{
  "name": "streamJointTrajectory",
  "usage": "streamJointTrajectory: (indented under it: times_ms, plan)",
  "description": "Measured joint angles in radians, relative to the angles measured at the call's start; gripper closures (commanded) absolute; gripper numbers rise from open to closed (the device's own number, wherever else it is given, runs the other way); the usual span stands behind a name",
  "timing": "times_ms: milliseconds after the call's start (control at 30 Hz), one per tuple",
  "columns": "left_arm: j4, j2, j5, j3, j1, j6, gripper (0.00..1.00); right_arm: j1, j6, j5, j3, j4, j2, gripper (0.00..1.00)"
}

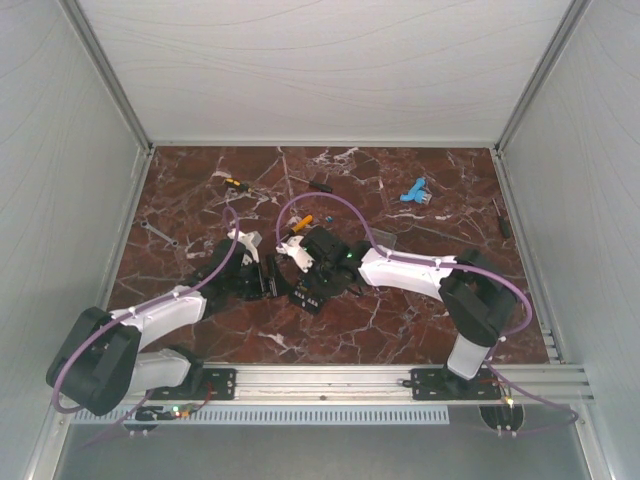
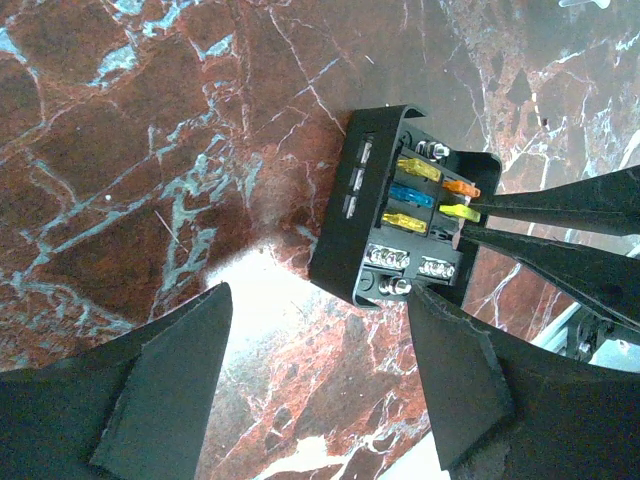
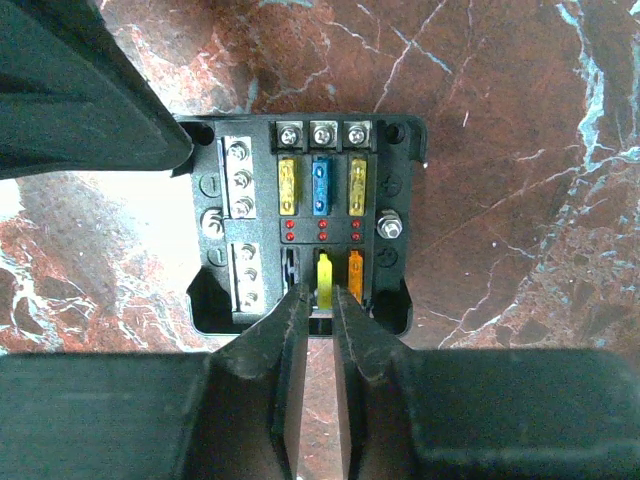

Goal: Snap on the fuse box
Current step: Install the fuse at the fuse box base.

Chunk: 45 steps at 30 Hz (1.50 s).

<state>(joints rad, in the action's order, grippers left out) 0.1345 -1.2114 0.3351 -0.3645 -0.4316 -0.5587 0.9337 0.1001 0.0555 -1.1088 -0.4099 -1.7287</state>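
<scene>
Status: fuse box [image 3: 300, 228] sits flat on the tabletop [image 3: 520, 180] mid-workspace, between the two arms. It's open-topped with no cover on it, so I judge the snap step not done. I count five fuses in, and one lower-row slot looks empty. Right pincer [image 3: 321, 296] comes in over the box's edge, narrowed almost to closing, tips pinching the yellow fuse [image 3: 324, 278] in the lower row (fully seated or half-in, can't tell). Left pincer [image 2: 320, 293] hovers low near the box, spread wide, holding nothing; the box lies ahead of its tips, not between them. Left to do, I'd say: press that fuse home.
</scene>
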Motion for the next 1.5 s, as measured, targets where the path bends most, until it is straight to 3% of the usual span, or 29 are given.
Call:
streamJointTrajectory:
  times_ms: [533,1167,1500]
  plan:
    - [0.017,0.000,0.023,0.000,0.000,-0.002,0.29,0.000,-0.005,-0.010,0.000,0.003,0.006,1.00]
    - [0.029,-0.010,0.049,0.000,0.000,-0.002,0.30,0.000,0.055,-0.033,0.008,0.024,0.006,1.00]
    - [0.044,-0.077,0.076,0.000,0.000,-0.002,0.43,0.000,0.098,-0.033,0.000,0.002,0.006,1.00]
